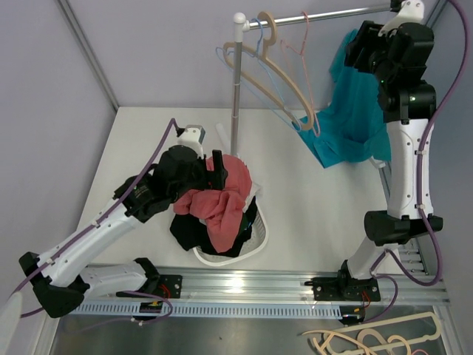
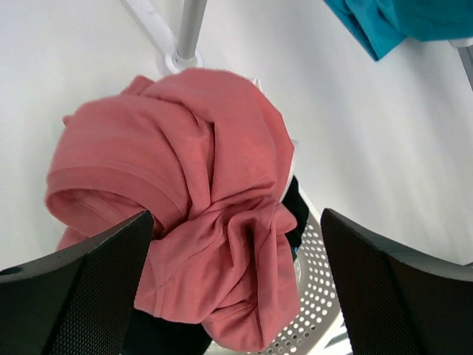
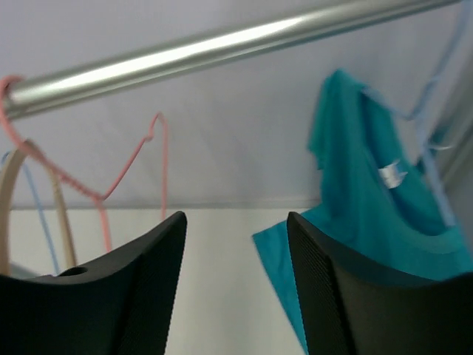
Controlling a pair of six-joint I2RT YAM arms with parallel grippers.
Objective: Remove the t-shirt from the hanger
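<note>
Left end effector above half-hidden basket

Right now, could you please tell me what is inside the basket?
A crumpled pink shirt lies on top in the basket, over a black garment. Anything deeper is covered by them.

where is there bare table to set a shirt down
Bare table lies between the basket and the right arm, in front of the teal t-shirt; also left of the rack pole. Crowded over the basket: pink shirt, left hand.
</note>
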